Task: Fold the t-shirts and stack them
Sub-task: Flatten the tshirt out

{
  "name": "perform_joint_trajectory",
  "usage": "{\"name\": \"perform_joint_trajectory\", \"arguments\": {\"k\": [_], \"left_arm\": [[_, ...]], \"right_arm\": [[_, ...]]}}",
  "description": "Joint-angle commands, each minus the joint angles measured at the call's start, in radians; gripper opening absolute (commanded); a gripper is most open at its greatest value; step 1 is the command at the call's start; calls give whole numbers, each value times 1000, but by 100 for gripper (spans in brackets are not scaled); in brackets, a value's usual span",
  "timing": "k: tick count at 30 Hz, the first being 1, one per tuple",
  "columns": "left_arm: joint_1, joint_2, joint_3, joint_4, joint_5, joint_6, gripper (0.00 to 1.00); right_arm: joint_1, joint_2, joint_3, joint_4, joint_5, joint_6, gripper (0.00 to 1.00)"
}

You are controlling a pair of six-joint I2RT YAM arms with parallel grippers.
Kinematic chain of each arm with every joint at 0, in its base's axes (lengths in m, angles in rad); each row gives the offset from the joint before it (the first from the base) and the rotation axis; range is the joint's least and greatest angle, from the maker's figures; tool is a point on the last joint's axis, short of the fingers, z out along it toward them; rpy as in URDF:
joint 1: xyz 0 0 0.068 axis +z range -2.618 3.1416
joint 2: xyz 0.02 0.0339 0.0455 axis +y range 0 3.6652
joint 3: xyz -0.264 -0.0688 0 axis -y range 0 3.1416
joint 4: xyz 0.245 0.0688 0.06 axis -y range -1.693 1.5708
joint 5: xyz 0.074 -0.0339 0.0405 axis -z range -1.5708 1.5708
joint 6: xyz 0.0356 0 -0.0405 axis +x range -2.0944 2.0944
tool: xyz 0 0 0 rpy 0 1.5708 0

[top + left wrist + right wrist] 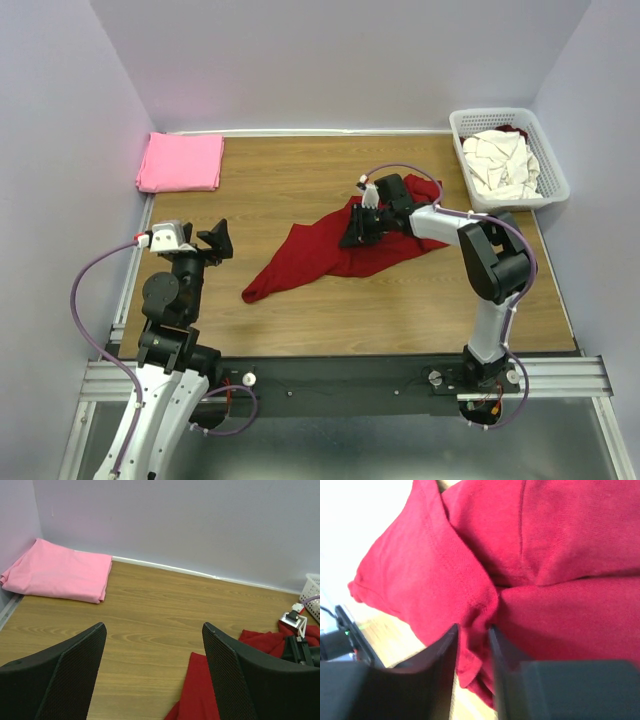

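Red shirt (320,250) lay crumpled mid-worktop (300,320), left of the basket (461,150) and nearer the arms.

Right hand (358,232) was down on the shirt's basket-side half. Its fingers (435,670) were clenched on a bunched ridge of cloth, so it was grasping the shirt. Couldn't tell how many layers were in the pinch.

Left hand (215,240) was released, jaws wide with nothing between. It hung well left of the basket, short of the shirt's far tip.

Pink shirt (181,162) sat folded, far left of the basket at the back wall. Cream shirts (505,165) were heaped in the basket.

My read: the step was spreading the red shirt flat, with no fold started yet. The grip looked mid-body, not on a hem or shoulder, so a straight lift would only tent the cloth.

Better plan:
- Lift low.
- Bring the left hand onto the tip farthest from the basket.
- Pull the two hands apart to take out the slack.
- Regrip at the corners before any fold.

Risk: dragging toward the basket bunches the cloth more.
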Motion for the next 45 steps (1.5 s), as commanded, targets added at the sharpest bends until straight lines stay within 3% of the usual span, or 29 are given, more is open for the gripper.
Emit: {"name": "perform_joint_trajectory", "arguments": {"k": [1,8,15,20,22,24,25,29,37,45], "left_arm": [[-5,2,24,13,21,16,85],[-5,11,26,12,27,16,85],[-3,30,26,13,35,19,84],[-3,39,27,15,40,17,84],[-2,41,27,15,41,19,84],[-3,42,27,15,43,19,84],[-3,42,27,15,44,19,84],[-3,44,27,15,44,19,84],[-2,36,29,12,47,20,84],[-3,34,27,15,54,22,84]], "right_arm": [[2,-31,7,16,-64,-7,23],[11,-131,-90,9,-153,-30,5],[162,-246,-243,-157,-212,-151,3],[276,-273,-302,-330,-80,-202,4],[302,-289,-309,-375,-36,-214,12],[308,-313,-302,-435,-14,-230,29],[308,-335,-289,-439,-6,-228,43],[310,-353,-217,-439,70,-224,55],[304,-218,-6,-351,265,-168,64],[264,-119,-1,-176,248,-108,59]]}}
